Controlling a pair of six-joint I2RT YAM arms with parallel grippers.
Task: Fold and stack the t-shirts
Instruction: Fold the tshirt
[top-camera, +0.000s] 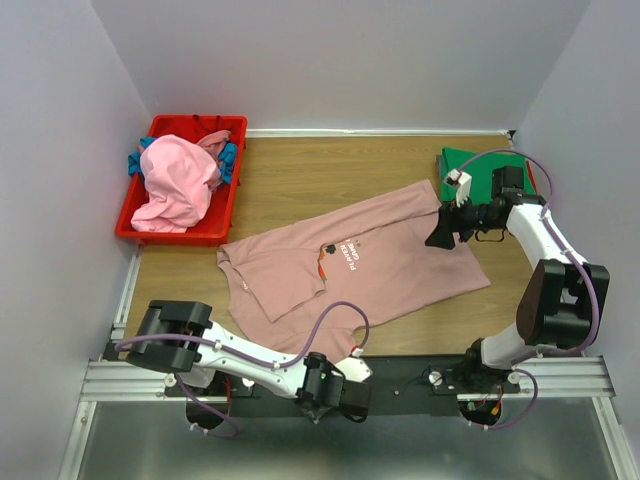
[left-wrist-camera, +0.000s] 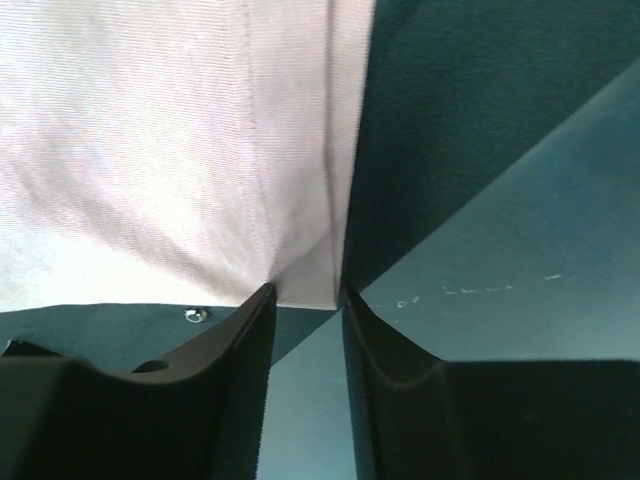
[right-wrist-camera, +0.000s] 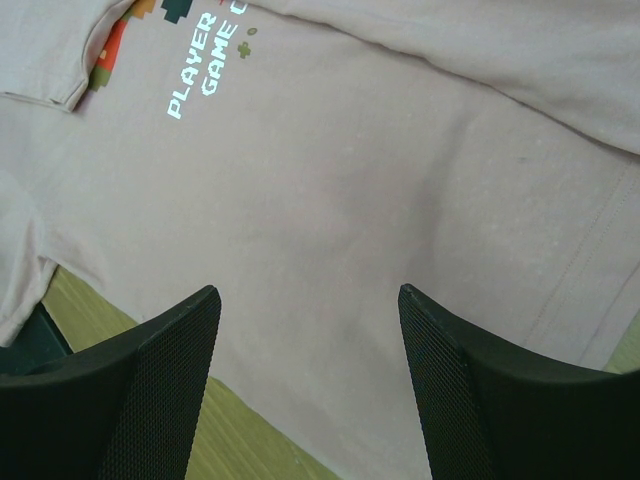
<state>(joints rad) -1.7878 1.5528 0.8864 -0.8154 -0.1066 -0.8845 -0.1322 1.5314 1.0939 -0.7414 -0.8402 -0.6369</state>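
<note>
1. Top view:
   - The dusty-pink t-shirt (top-camera: 350, 265) lies partly folded on the desk (top-camera: 300, 180), print up.
   - The right hand (top-camera: 442, 232) hovers over the shirt's right edge.
   - A green t-shirt (top-camera: 480, 165) lies just behind the right hand.
   - The left hand (top-camera: 330, 385) is low at the near desk edge, with the shirt's near hem just ahead of it.
   - The red bin (top-camera: 200, 122) is well off to the far left of both hands. It holds a heaped brighter pink t-shirt (top-camera: 175, 180), with a blue t-shirt (top-camera: 230, 158) peeking out beside it.
2. Left wrist view:
   - The left hand (left-wrist-camera: 306, 292) is narrow, with a small gap between its fingers.
   - A hem corner of the dusty-pink t-shirt (left-wrist-camera: 150, 150) sits right at the fingertips.
   - Cannot tell if the corner is pinched.
3. Right wrist view:
   - The right hand (right-wrist-camera: 308, 292) is wide and holds nothing.
   - The dusty-pink t-shirt (right-wrist-camera: 400, 180) lies under and ahead of it.
   - The white text (right-wrist-camera: 205, 75) is ahead and to the left.
   - Bare desk wood shows beside the left finger.
</note>
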